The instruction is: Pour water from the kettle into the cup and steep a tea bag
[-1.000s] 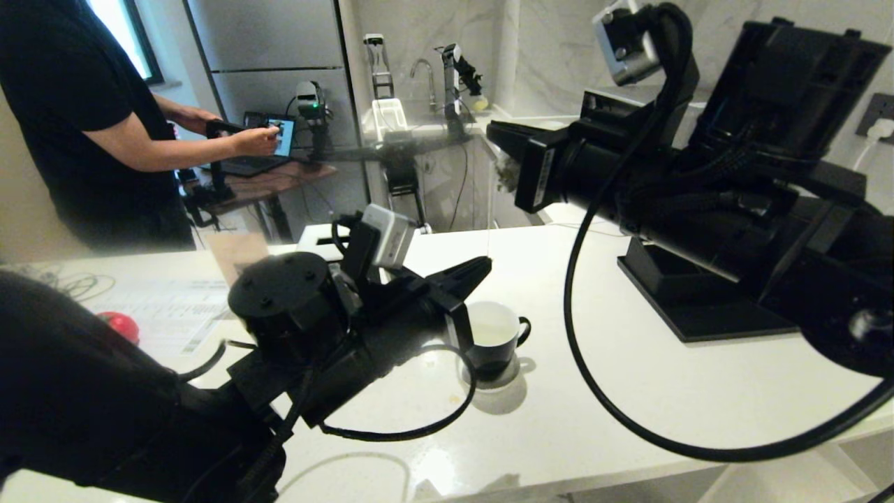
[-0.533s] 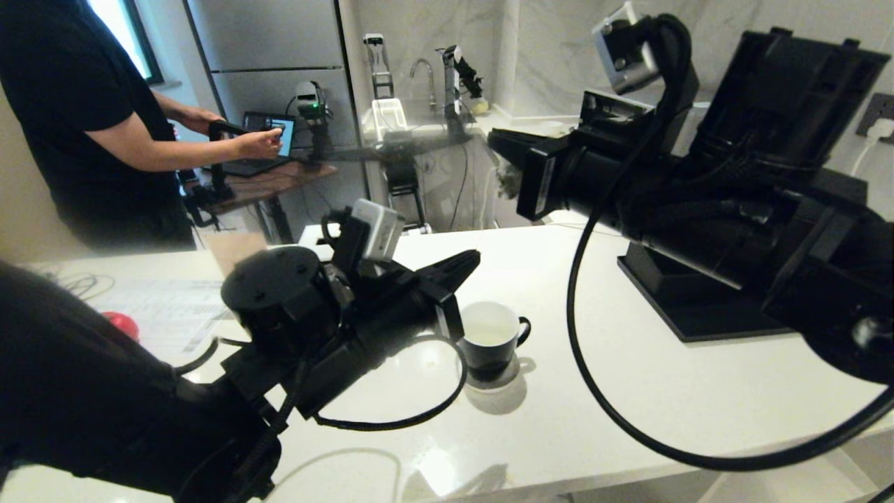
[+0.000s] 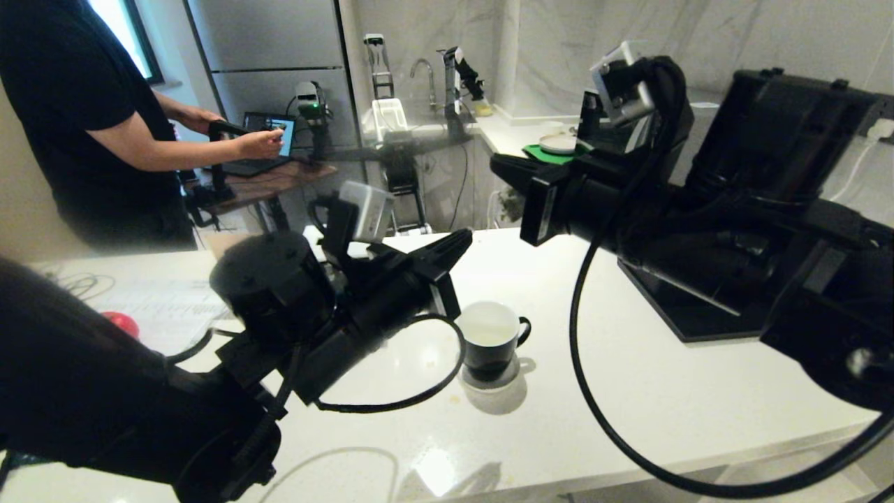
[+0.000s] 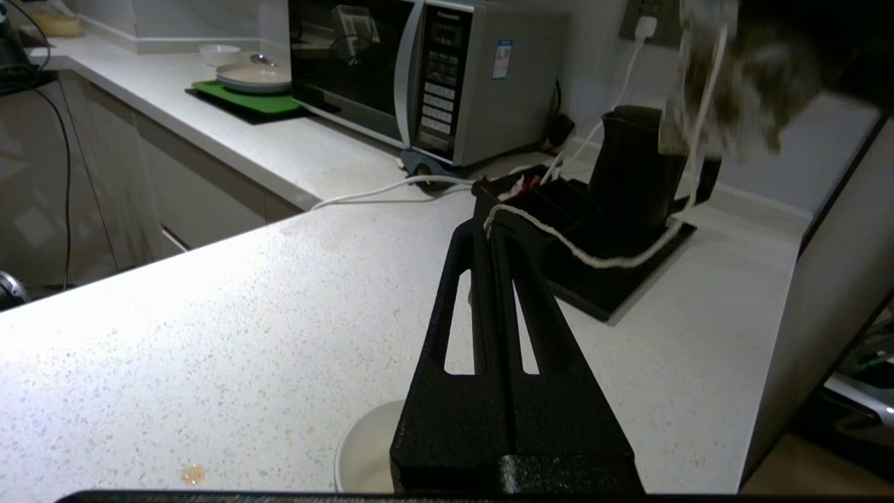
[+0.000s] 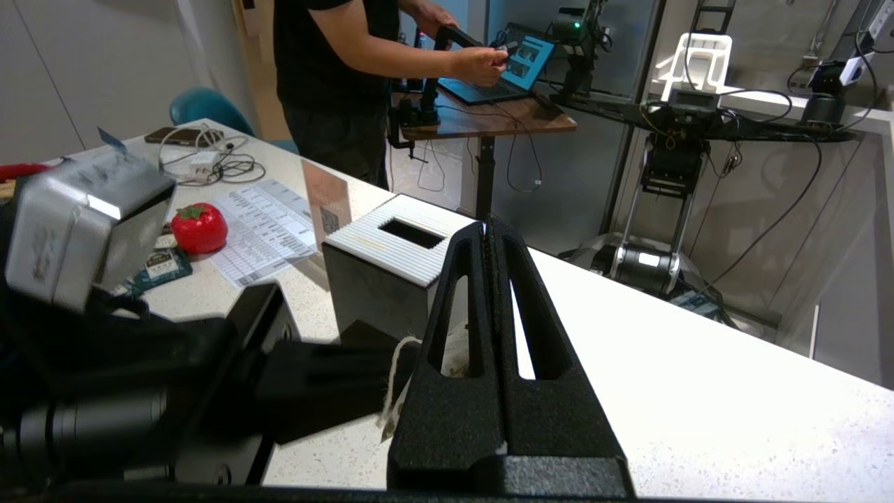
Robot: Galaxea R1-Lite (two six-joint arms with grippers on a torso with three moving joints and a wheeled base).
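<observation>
Soft indoor light fills the room, with a bright window (image 3: 115,28) at the head view's far left. The white table (image 3: 628,391) glares pale and carries a soft shadow beside the cup (image 3: 492,339). Straight lines bow near the head view's edges. In the left wrist view the tea bag (image 4: 733,91) hangs close and blurred.

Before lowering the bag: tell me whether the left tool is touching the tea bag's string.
Touching. The left wrist view shows the shut left tool pinching the string at its tip, the string running on toward the tea bag.
</observation>
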